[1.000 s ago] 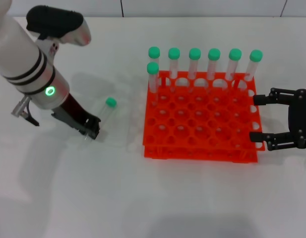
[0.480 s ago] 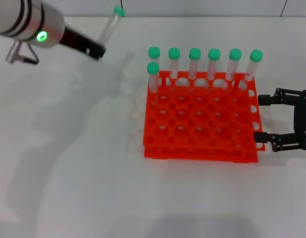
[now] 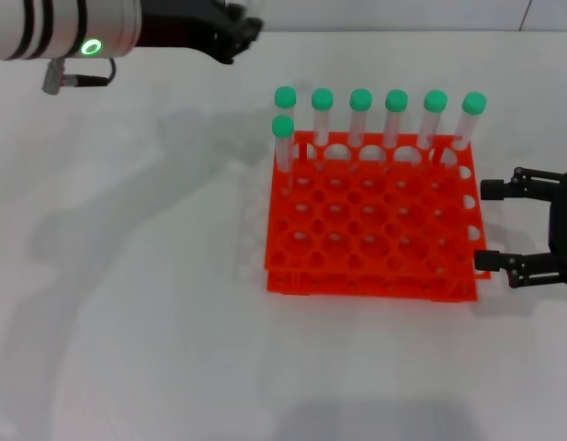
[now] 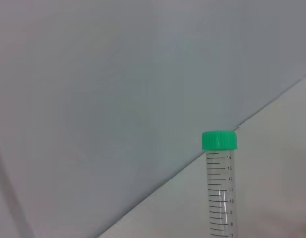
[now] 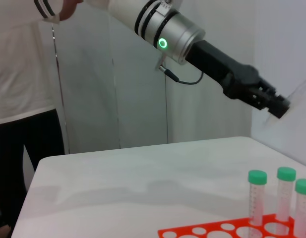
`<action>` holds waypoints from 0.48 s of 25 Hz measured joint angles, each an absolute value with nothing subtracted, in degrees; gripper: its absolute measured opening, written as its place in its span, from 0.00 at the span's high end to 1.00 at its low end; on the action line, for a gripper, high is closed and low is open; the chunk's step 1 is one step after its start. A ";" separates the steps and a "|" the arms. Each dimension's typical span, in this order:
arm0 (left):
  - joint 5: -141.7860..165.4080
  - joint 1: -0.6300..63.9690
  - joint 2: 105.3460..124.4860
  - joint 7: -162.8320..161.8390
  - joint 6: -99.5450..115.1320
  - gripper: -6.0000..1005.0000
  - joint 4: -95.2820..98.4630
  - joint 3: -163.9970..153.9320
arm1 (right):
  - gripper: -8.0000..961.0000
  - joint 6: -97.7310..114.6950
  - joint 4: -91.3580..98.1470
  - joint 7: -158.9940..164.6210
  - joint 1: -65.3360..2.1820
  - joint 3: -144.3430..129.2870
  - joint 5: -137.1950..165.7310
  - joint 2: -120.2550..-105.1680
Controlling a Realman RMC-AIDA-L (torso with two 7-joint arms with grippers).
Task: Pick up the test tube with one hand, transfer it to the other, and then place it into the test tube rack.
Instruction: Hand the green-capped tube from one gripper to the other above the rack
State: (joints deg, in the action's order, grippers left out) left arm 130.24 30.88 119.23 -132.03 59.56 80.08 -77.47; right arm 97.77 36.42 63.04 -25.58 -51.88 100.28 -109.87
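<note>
My left gripper [image 3: 244, 29], on the silver-white banded arm with the green light, is raised high over the table's far edge, left of the orange test tube rack [image 3: 375, 281]. It is shut on the test tube [image 4: 219, 188], whose green cap and printed scale show at the lower right of the left wrist view. The head view cuts the tube off at its top edge. From the right wrist view, the left gripper [image 5: 275, 105] hangs in the air above the rack [image 5: 202, 231], and the tube [image 5: 300, 94] shows only faintly beyond it. My right gripper [image 3: 505, 225] stands open just right of the rack.
Several green-capped tubes [image 3: 360, 119] stand upright along the rack's back row, and one more [image 3: 283, 142] stands just in front at the left. A person in a white shirt [image 5: 19, 74] stands beyond the table in the right wrist view.
My left arm has lifted the tube off the table and swung it up and rightward to the far edge. The right gripper has drifted slightly right and nearer.
</note>
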 joint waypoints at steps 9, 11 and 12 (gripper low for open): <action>111.38 38.90 116.97 -111.58 77.55 0.80 61.45 -62.05 | 0.12 100.67 37.23 63.44 -25.73 -50.06 99.86 -109.97; 110.16 41.21 115.68 -109.05 80.80 0.80 56.40 -59.82 | 0.12 101.09 37.29 63.74 -25.74 -49.54 99.70 -109.91; 109.76 42.24 115.03 -108.00 81.94 0.80 54.32 -59.12 | 0.12 101.23 37.29 63.93 -25.74 -49.27 99.63 -109.85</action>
